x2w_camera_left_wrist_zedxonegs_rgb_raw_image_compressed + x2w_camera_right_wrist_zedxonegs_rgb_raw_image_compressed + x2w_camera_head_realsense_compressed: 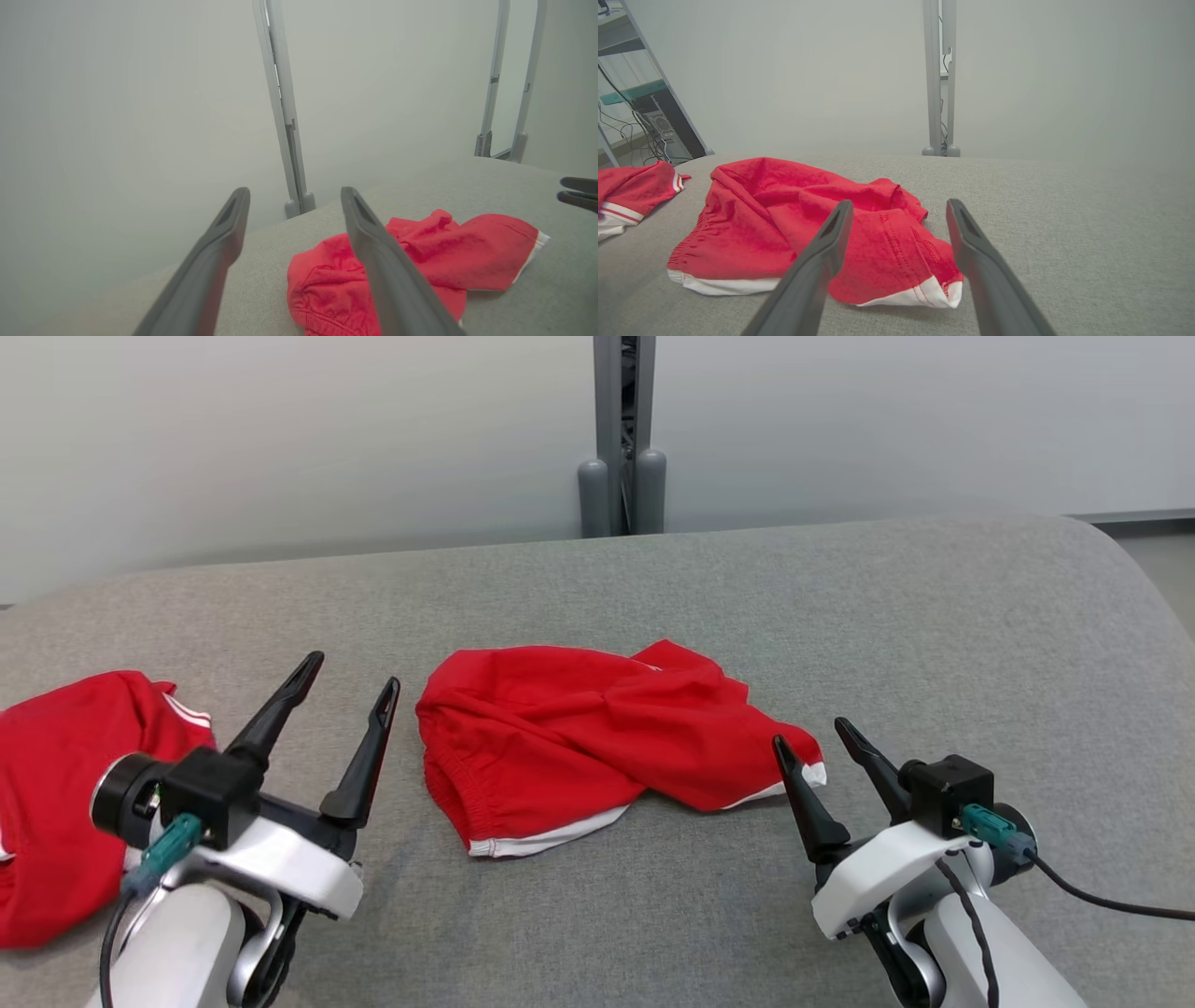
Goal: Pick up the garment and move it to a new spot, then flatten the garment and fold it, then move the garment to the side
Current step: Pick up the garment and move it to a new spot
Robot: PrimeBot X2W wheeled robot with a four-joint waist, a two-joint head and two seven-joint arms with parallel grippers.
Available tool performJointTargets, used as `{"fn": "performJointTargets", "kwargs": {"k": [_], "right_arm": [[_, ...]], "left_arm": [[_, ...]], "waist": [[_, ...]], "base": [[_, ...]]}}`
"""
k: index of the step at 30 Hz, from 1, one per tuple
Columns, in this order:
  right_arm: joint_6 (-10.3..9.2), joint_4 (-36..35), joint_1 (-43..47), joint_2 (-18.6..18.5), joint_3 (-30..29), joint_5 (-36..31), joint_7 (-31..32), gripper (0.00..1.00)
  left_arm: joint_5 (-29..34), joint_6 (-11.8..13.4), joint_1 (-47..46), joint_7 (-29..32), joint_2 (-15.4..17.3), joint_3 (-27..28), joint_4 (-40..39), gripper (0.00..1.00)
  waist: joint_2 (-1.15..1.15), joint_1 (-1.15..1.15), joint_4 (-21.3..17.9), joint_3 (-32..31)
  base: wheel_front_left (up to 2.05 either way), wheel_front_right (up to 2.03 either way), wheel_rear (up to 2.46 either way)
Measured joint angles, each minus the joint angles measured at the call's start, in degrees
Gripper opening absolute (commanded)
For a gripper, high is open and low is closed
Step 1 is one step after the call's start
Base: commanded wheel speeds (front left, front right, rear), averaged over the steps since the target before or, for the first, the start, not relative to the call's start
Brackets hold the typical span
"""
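Both left gripper (pixel 355 670) and right gripper (pixel 808 731) hold jaws wide apart, empty, flanking the garment (pixel 560 728).

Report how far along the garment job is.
Done, apparently: the red shorts lie free on the table, so the first move may be finished. In hand: nothing; left gripper and right gripper stand open beside them. Left: they are crumpled, so flattening, folding and moving aside remain.

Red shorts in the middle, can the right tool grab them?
Probably yes: the right tool is open beside the red shorts, at their white-edged corner, and nothing lies between them.
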Motion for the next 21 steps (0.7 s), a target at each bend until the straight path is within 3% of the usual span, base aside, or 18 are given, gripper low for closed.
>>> {"fn": "performJointTargets", "kwargs": {"k": [10, 21], "right_arm": [[0.0, -0.4, 1.2, 0.0, -1.3, -0.6, 0.0, 1.0], [0.0, -1.4, 3.1, 0.0, -4.9, -3.0, 0.1, 1.0]], "left_arm": [[5.1, 0.8, 10.1, 0.0, -5.9, 12.5, -7.7, 1.0], [8.5, 0.0, 18.0, 0.0, -10.5, 21.0, -10.3, 1.0]], "waist": [[0.0, 0.0, 1.5, -1.3], [0.0, 0.0, 2.3, -1.5]], "base": [[0.0, 0.0, 0.0], [0.0, 0.0, 0.0]]}}
